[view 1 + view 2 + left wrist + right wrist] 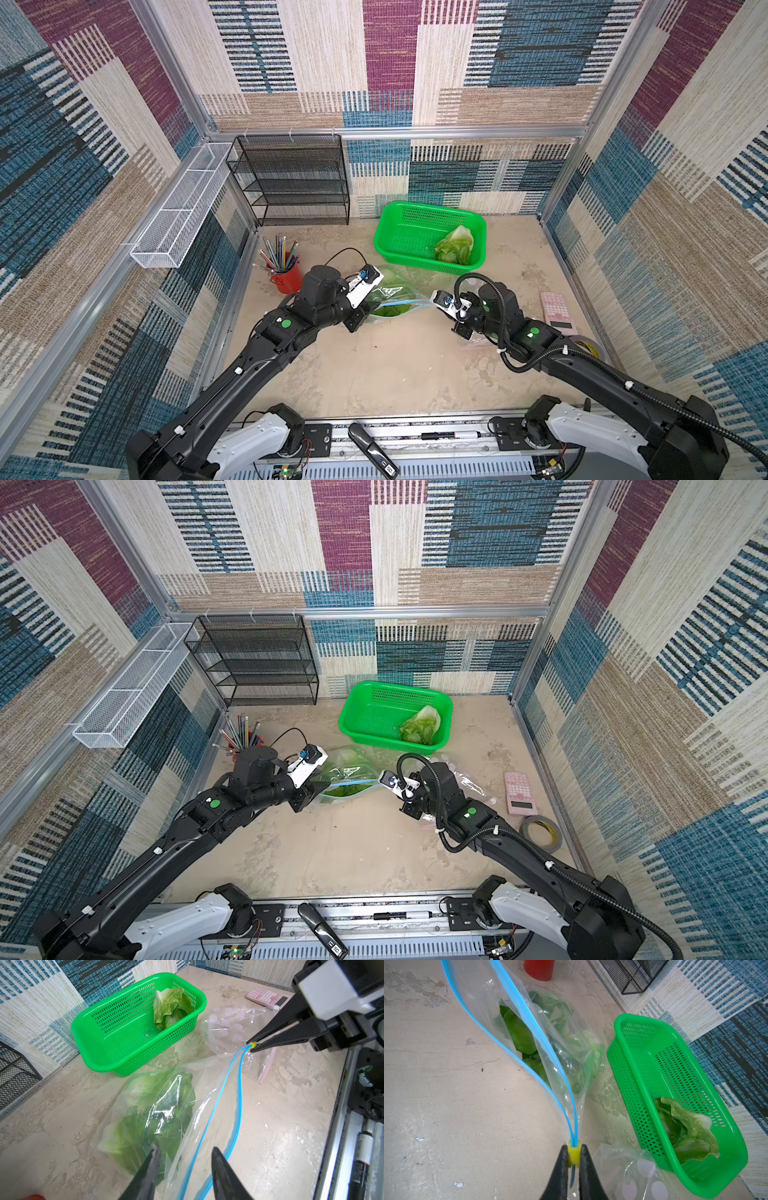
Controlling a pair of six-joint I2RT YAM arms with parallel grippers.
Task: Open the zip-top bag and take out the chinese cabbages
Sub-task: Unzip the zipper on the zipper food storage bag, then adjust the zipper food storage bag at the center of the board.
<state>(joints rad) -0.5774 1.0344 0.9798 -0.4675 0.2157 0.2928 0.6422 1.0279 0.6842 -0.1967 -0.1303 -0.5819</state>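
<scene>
While the right gripper (249, 1046) is clamped on the yellow slider (574, 1154) at the 3 o'clock end of the zip-top bag (212, 1093), the left gripper (185, 1148) sits at the 9 o'clock end, jaws apart, straddling the parted blue tracks and film. No grip is visible there, and whether one finger is inside the mouth cannot be told. Chinese cabbages (133, 1132) lie inside the bag at mid-table; one chinese cabbage (455, 245) lies in the green basket (415, 217) at 1 o'clock. Likely faults: the left jaws may close on film together with leaf, tearing the leaf or dragging the whole bag; the slider may slip from the narrow fingertips, letting the mouth collapse; a lifted bag could sweep the second bag of pink discs (226, 1020) just beside it. Surface: mottled beige table (395, 365), with a red pencil cup (286, 278) at 10 o'clock, a pink calculator (557, 311) and a tape roll (526, 831) at 3 to 4 o'clock. Beyond: black mesh rack (291, 183) at 11 o'clock, white wire tray (178, 208) on the 9 o'clock wall, patchwork woven panels on three sides
</scene>
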